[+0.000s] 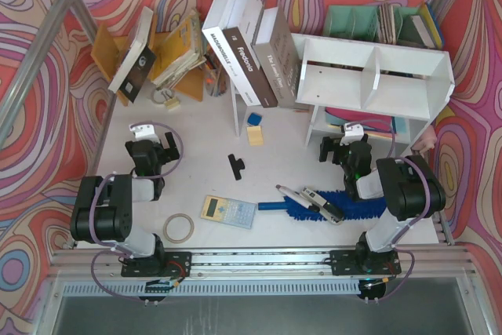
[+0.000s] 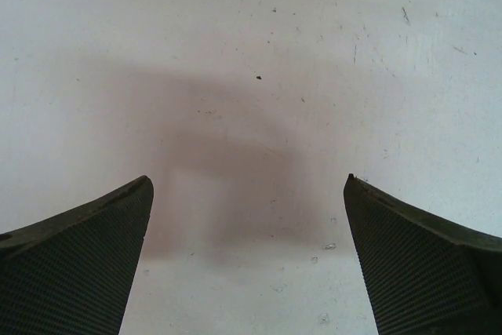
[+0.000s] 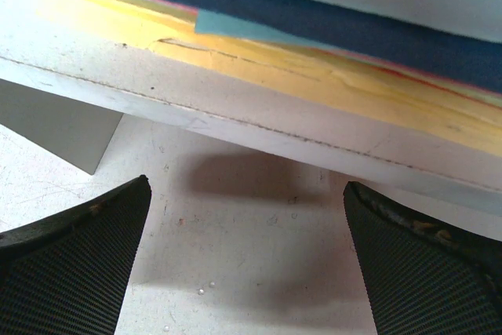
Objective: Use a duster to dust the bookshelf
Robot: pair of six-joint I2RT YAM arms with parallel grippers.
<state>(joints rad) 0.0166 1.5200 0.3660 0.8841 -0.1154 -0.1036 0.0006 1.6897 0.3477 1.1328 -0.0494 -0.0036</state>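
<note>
Top external view: the duster [image 1: 354,208] lies flat on the white surface [image 1: 196,127] near its near edge, closer to the right arm than the left. Its fluffy blue head points right toward that arm's base, and its blue handle [image 1: 269,205] points left, ending just beside a calculator [image 1: 227,210]. Two pale, dark-tipped objects [image 1: 312,200] lie across it where handle meets head; we cannot tell what they are. The bookshelf [image 1: 412,60] stands at the far right, well apart from the duster.

The left hand [image 2: 247,186] hovers over bare surface with its jaws spread wide and nothing between them. The right hand [image 3: 247,186], equally wide and empty, faces the bookshelf's lower level, where flat yellow and blue sheets [image 3: 329,52] are stacked.

We judge the duster light, its head soft and easily crushed, its handle stiff and probably smooth enough to slip in a loose pinch. The sensible hold is across the bare handle at the left, short of the fluff, so the head stays free to sweep. We expect the objects resting on it to slide off as it rises.
</note>
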